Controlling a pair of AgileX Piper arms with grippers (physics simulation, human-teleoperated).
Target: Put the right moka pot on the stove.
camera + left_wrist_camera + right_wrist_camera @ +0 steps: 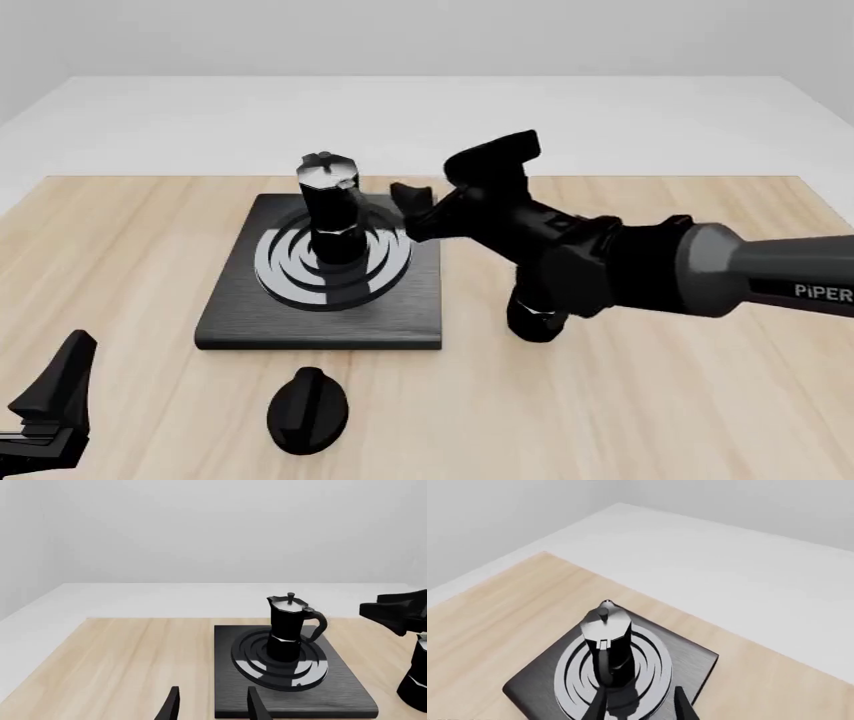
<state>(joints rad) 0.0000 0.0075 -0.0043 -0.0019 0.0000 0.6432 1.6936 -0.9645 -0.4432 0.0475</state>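
The left moka pot [328,200], black with a shiny lid, stands upright in the middle of the ring burner on the stove [234,320]. It also shows in the left wrist view [288,627] and the right wrist view [607,645]. My right gripper [434,185] is open just right of the pot, a little above the stove's edge, touching nothing. Its fingers [682,707] frame the pot's handle side from a short way off. My left gripper [54,400] is open and empty at the near left of the table.
The other black moka pot [534,318] stands on the table right of the stove, mostly hidden behind my right arm; it shows at the edge of the left wrist view [417,680]. A small black oval knob [307,408] lies in front of the stove.
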